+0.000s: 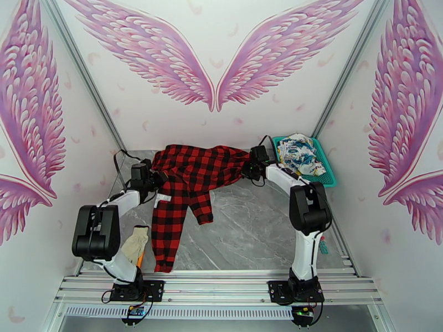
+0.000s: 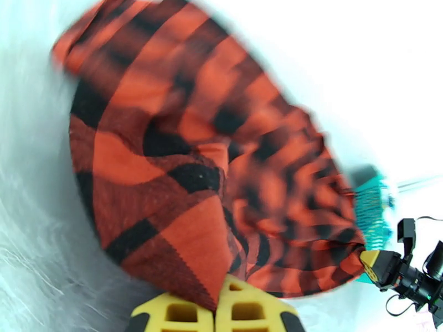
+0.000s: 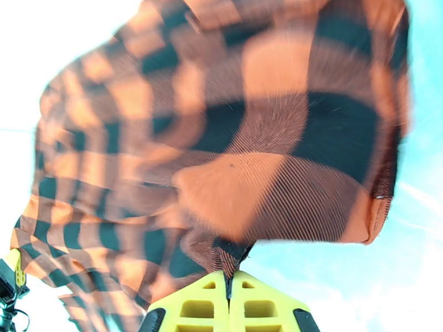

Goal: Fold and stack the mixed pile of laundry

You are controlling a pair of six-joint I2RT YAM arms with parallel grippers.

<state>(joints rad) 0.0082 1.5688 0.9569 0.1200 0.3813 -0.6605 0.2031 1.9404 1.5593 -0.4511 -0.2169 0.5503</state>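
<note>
We note left gripper and right gripper each clamping check shirt, lifted between them at far centre (tail trailing near-left), presumably to spread it for folding; white garment far right.

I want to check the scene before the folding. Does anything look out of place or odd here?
A beige glove lies beside the left arm, apart from the laundry. The white garment sits bunched in the basket, not on the table. The shirt hangs lopsided, one long part trailing down.
</note>
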